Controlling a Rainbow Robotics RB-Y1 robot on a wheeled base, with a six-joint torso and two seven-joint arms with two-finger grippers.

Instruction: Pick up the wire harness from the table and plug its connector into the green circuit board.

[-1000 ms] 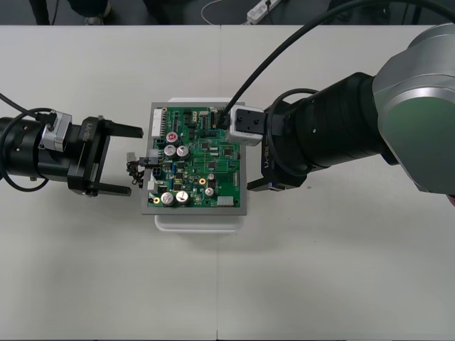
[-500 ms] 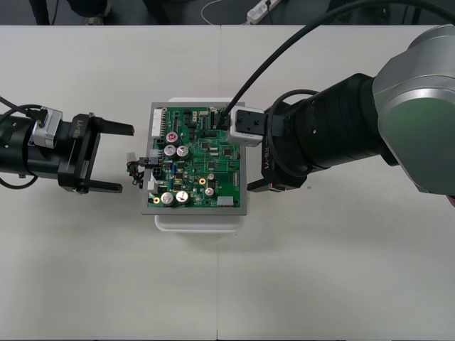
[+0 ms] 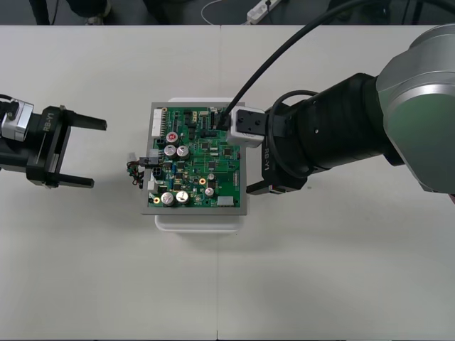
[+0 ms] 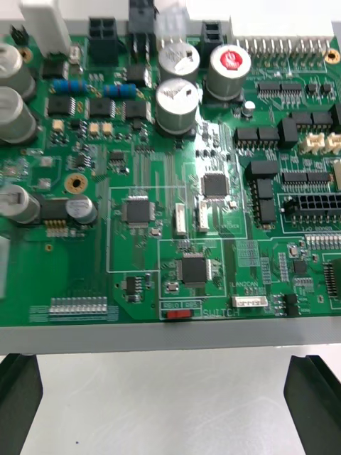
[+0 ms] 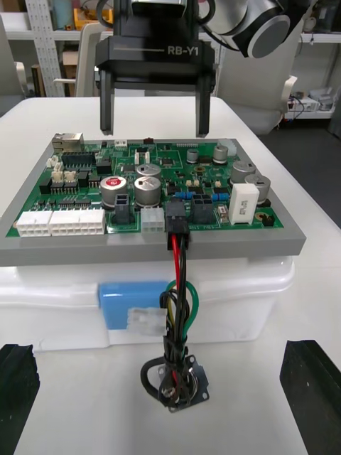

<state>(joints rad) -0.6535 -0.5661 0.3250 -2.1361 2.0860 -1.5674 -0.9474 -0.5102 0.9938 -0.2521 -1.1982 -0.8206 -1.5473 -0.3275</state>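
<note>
Board (image 3: 197,160): green, sits level on white base (image 3: 195,222).
Harness (image 5: 177,284): I see plug (image 5: 176,222) seated in board's left-edge connector; wires drop past base, socket (image 5: 177,380) on table (image 3: 320,270).
Left gripper (image 3: 99,153): fingers spread, empty; backed off leftward from harness since a second ago.
Right gripper (image 5: 155,133): spread wide at board's right edge, unmoved.

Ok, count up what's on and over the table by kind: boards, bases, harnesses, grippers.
green circuit board: 1
white base: 1
wire harness: 1
grippers: 2, the left gripper and the right gripper
Total: 5
</note>
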